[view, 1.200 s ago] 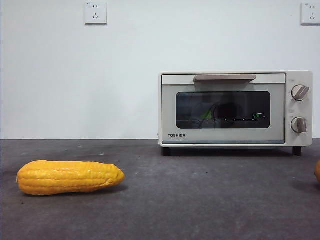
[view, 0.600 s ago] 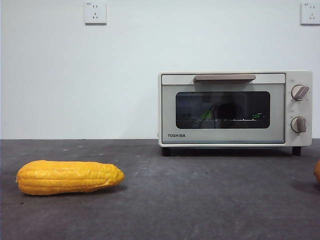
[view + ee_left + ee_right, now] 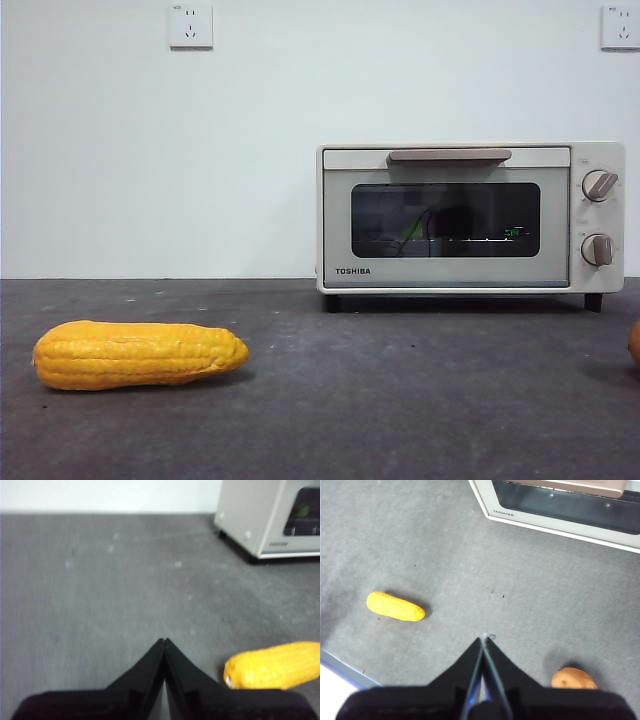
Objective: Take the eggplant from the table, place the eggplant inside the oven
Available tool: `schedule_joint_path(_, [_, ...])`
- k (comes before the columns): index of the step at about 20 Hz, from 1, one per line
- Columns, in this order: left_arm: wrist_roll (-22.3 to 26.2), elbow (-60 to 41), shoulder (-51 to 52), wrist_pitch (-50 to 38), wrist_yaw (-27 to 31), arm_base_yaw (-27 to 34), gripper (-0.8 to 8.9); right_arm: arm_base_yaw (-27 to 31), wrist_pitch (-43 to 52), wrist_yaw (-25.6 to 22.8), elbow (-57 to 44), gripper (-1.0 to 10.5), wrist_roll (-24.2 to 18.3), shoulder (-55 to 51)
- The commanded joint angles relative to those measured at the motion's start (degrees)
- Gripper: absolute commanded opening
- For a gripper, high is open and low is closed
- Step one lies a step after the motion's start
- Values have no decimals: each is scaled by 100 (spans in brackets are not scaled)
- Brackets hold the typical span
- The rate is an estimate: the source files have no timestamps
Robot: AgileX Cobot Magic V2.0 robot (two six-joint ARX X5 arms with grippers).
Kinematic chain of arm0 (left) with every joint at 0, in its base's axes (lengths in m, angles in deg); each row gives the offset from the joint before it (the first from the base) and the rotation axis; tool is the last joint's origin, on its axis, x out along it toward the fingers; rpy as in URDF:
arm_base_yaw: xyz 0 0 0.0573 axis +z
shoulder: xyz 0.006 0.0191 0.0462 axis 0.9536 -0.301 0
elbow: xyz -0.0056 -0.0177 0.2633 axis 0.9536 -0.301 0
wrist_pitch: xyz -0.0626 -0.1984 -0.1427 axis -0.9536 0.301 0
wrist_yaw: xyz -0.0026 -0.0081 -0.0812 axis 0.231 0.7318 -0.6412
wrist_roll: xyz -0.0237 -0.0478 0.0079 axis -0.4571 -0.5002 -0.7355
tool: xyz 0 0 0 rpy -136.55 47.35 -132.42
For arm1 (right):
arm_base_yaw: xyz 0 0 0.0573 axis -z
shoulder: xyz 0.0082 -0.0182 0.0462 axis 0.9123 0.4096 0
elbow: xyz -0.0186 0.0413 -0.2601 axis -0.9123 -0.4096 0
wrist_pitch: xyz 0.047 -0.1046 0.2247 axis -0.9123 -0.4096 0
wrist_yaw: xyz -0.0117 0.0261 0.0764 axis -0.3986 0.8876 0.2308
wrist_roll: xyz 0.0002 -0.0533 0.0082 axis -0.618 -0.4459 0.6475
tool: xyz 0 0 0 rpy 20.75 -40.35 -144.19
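Right gripper (image 3: 484, 641) is seen with jaws pressed together above the table (image 3: 470, 555); corn (image 3: 395, 606), oven (image 3: 560, 505) and brown potato-like item (image 3: 574, 678) are visible.

- The oven (image 3: 470, 217) carries the brand word "TOSHIBA" in dark capitals on the lower left corner of its door frame, just under the dark glass, as the front view shows.
- The right wrist view shows the same "TOSHIBA" word on the oven (image 3: 560, 510), small, on the pale strip below the glass.
- In the left wrist view a dark mark sits at that spot on the oven (image 3: 270, 517), too blurred to read.
- Small marks stand beside the two knobs (image 3: 600, 185), too tiny to read.
- Behind the glass, a small greenish glint cannot be read as text.
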Motion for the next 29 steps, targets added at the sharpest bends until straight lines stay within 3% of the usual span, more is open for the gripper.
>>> schedule_joint_path(1, [-247,-66,68,13,103,4,-4,0,39,-4,9,0,-20,15])
schedule_joint_path(19, [-262,-63,83,17,142,0,-4,15,127,-33,9,0,-22,13])
schedule_joint_path(24, [-262,-63,83,17,144,0,-4,127,168,-1460,7,0,-144,-1204])
schedule_joint_path(29, [-262,-63,83,17,142,0,-4,713,721,-1670,7,0,-382,-3049])
